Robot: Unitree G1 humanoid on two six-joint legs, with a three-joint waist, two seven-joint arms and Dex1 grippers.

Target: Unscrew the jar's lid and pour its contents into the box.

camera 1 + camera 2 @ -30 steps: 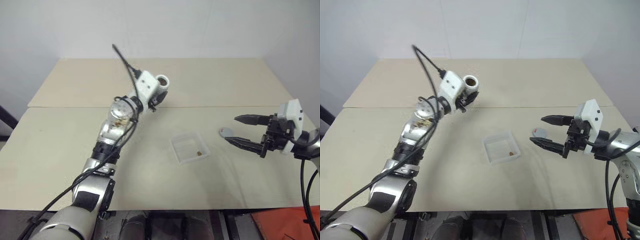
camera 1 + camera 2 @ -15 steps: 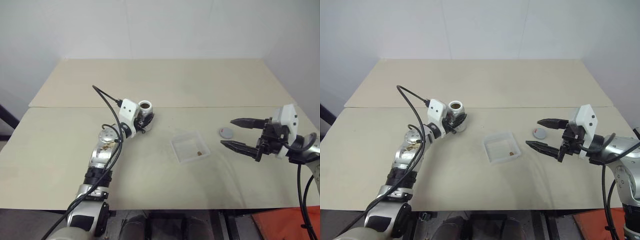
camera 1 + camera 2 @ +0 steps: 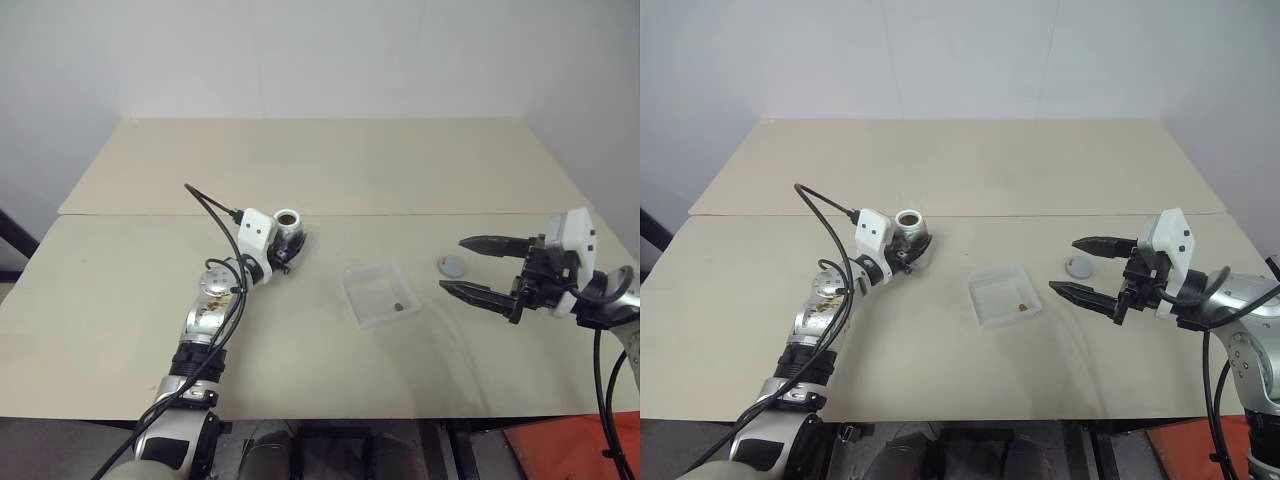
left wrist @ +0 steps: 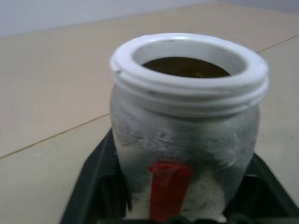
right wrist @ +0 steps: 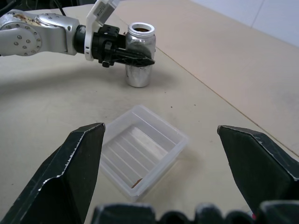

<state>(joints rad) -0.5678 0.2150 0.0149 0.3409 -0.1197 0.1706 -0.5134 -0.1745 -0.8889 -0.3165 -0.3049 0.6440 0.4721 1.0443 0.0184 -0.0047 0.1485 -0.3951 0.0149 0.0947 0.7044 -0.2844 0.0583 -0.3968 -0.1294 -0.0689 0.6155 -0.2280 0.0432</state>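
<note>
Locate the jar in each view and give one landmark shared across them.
Left eye view: jar left of centre, between the left gripper's jaws, standing on the table.
Right eye view: jar left of centre, left of the box.
Left wrist view: jar close up, centre, mouth open.
Right wrist view: jar beyond the box.
Shared landmark: the table seam behind the jar.

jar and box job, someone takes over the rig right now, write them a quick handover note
Left gripper: fingers either side of the small silvery jar with the red stripe, which stands upright on the tan table, mouth open; whether it grips cannot be told.
Right gripper: open wide, empty, hovering right of the box.
Shallow clear plastic box: mid-table, a single small brown pellet already in it.
Flat round grey lid: lying on the table right of the box.
Done: lid is off, some contents poured.
Left: dark matter shows inside the jar mouth, so check whether more needs pouring.
</note>
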